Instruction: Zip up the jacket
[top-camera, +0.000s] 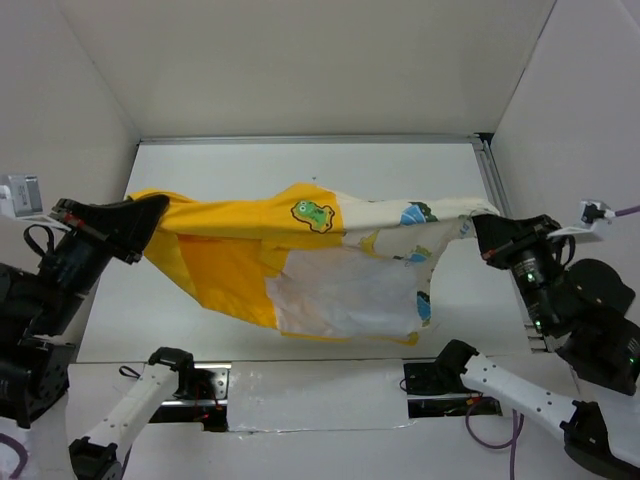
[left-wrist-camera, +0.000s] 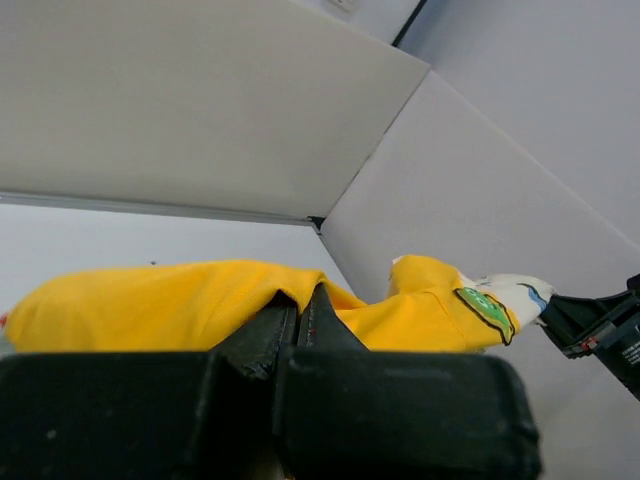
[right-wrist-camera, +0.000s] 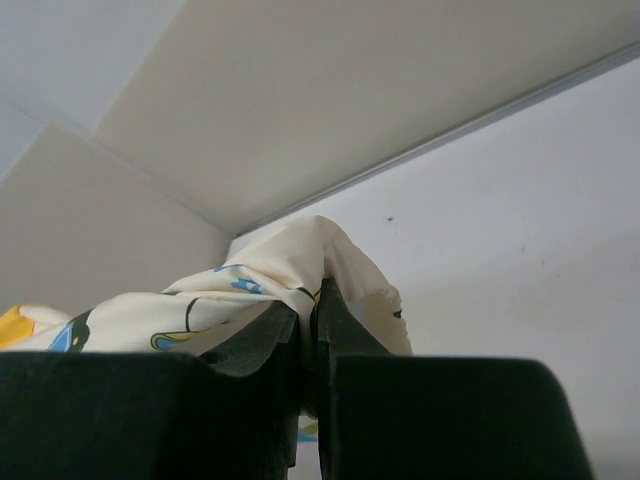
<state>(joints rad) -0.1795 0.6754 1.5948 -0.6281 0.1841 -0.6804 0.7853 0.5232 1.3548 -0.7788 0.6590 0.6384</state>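
**Jacket strung out between both arms**

On the left, the left fingers (left-wrist-camera: 262, 335) are pressed together, pinching the yellow-orange end of the small cream hooded jacket with cartoon prints (top-camera: 345, 275). It hangs stretched over the middle of the white surface (top-camera: 300, 165), yellow lining left, printed cream cloth sagging toward the near side. Over on the right, the right fingers (right-wrist-camera: 255, 340) are clamped tight on its cream end.

The top camera looks down from high over the near edge onto the whole worktop (top-camera: 300, 160). The wrist cameras sit close behind the left tool (left-wrist-camera: 300, 320) and the right tool (right-wrist-camera: 312, 310), facing inward. All three views share the jacket (top-camera: 300, 260).
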